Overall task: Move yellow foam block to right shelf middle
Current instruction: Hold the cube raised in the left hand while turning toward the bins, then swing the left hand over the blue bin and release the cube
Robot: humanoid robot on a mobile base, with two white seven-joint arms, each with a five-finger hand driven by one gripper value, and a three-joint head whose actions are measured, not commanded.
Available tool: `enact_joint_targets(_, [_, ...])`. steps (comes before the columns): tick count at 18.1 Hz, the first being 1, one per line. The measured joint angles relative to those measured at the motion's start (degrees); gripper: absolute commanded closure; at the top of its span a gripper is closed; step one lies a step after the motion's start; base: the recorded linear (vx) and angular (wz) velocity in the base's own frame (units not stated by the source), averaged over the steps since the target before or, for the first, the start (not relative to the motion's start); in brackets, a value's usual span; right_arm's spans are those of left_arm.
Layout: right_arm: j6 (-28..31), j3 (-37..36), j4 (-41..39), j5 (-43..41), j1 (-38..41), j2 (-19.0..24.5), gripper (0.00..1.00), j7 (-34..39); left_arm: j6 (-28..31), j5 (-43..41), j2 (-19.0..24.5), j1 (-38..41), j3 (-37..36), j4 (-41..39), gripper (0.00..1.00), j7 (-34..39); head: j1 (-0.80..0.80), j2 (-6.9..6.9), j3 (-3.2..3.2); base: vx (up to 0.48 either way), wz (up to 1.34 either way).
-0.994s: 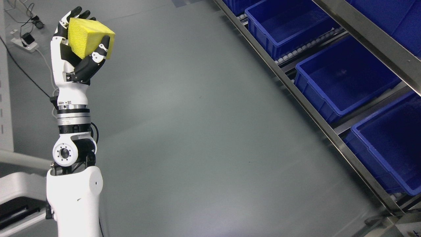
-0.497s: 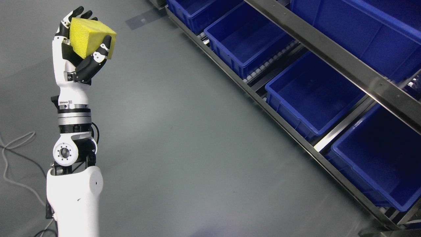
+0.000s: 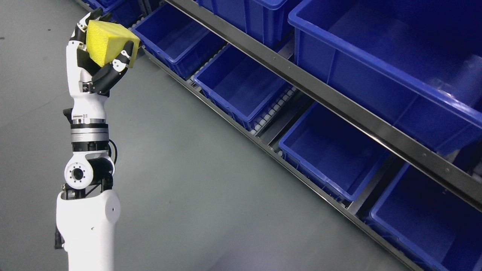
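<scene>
My left hand (image 3: 101, 49) is raised at the upper left, shut on a yellow foam block (image 3: 109, 41). The block sits in the palm with the black fingers (image 3: 113, 71) behind its upper left edge and the thumb across its lower right. The arm rises straight from the bottom left. To the right stands a metal shelf (image 3: 339, 109) running diagonally, with empty blue bins on its lower level (image 3: 241, 82) and larger blue bins on the level above (image 3: 384, 60). The block is left of the shelf, level with its far bins. My right hand does not show.
Grey floor (image 3: 180, 180) spreads between my arm and the shelf. More empty blue bins sit at the lower right (image 3: 331, 154) (image 3: 433, 214) and at the top (image 3: 173, 37). The shelf's steel front rail (image 3: 263, 146) runs along the floor.
The whole picture has shifted: the camera has turned toward the shelf, which now fills the right half and shows an upper level. My left hand still holds the block the same way.
</scene>
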Motion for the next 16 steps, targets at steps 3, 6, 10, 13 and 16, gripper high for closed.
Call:
enact_joint_targets(3, [0.00,0.00,0.00,0.00,-0.01,0.00,0.00,0.22,-0.63,0.00,0.00,-0.08,-0.56,-0.25,0.49,0.00,0.00,0.00,0.00,0.462,-0.13])
enact_joint_targets(6, [0.00,0.00,0.00,0.00,-0.01,0.00,0.00,0.09,-1.14,0.00,0.00,-0.49,-1.00,-1.06,0.50,-0.02,0.00,0.00,0.00,0.395,-0.14])
enact_joint_targets(10, [0.00,0.00,0.00,0.00,-0.01,0.00,0.00,-0.03,-1.69,0.00,0.00,-3.37,-1.39,-2.01,0.50,-0.22,0.00,0.00,0.00,0.327,-0.22])
enact_joint_targets(13, [-0.01,0.00,0.00,0.00,0.00,0.00,0.00,-0.07,7.99,0.00,0.00,-10.08,-1.95,-2.46,0.50,-0.09,0.00,0.00,0.00,0.272,-0.31])
enact_joint_targets(16, [-0.01,0.00,0.00,0.00,0.00,0.00,0.00,-0.09,22.01,-0.02,0.00,-18.23,-3.15,-1.92,0.49,0.04,0.00,0.01,0.00,0.175,-0.24])
